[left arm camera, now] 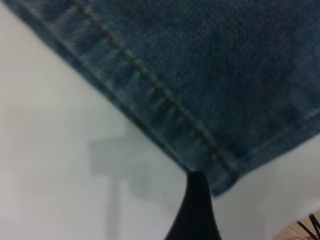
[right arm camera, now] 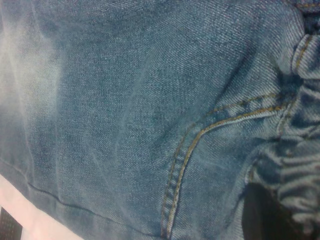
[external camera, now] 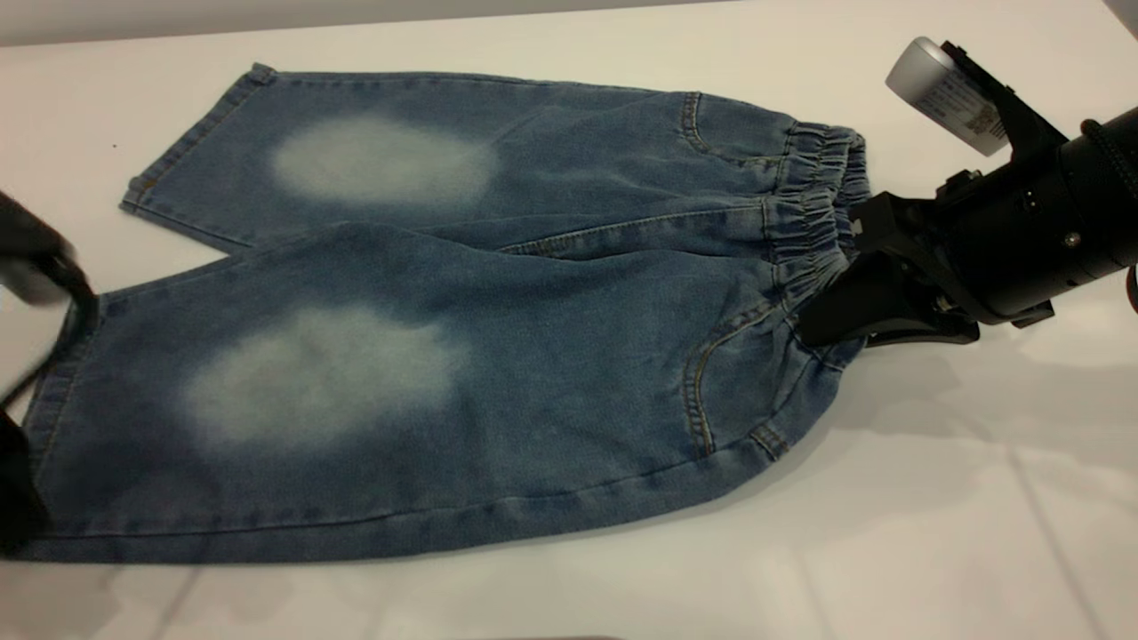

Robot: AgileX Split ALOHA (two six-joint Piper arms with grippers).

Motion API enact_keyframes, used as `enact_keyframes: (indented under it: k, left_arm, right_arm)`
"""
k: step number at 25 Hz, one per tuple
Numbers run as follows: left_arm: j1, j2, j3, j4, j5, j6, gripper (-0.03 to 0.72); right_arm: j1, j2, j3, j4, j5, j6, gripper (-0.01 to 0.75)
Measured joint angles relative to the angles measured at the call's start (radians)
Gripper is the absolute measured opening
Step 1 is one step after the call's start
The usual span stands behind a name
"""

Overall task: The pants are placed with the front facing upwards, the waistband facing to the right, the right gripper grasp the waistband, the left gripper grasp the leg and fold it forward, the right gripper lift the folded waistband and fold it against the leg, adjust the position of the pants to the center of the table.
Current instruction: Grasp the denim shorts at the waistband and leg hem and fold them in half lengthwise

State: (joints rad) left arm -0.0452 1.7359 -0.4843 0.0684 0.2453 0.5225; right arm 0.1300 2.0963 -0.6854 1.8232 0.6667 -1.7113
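Pants lie flat on table. Right gripper pinches waistband. Left gripper at leg hem, open.

The only print I can see sits on the white label of the silver-grey cylinder on my right arm: small dark markings, too blurred to read.

bg: white tabletop | grey wall strip behind | soft shadows
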Motion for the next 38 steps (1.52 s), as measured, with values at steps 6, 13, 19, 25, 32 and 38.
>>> enact_keyframes:
  k: [6,13,19,25,32,38]
  left_arm:
    - [0.000,0.124,0.000,0.002,-0.130,0.000,0.554]
    - [0.000,0.181,-0.006,0.006,-0.164,-0.006,0.498]
    - [0.003,0.186,-0.014,0.020,-0.180,-0.008,0.273]
    - [-0.001,0.174,-0.017,0.031,-0.188,-0.007,0.031]
    - [-0.082,0.045,-0.005,0.008,-0.048,-0.006,0.026]
    - [-0.095,-0.194,0.003,0.004,0.095,-0.009,0.026]
  right_arm:
    - [0.000,0.000,0.000,0.000,0.003,0.000,0.039]
    - [0.000,0.000,0.000,0.000,0.003,0.000,0.039]
    - [0.000,0.000,0.000,-0.001,0.005,0.000,0.039]
    - [-0.003,-0.011,0.000,-0.037,0.027,0.009,0.039]
    - [-0.037,-0.120,0.029,-0.221,0.052,0.173,0.039]
    - [-0.091,-0.271,0.172,-0.255,0.058,0.207,0.039]
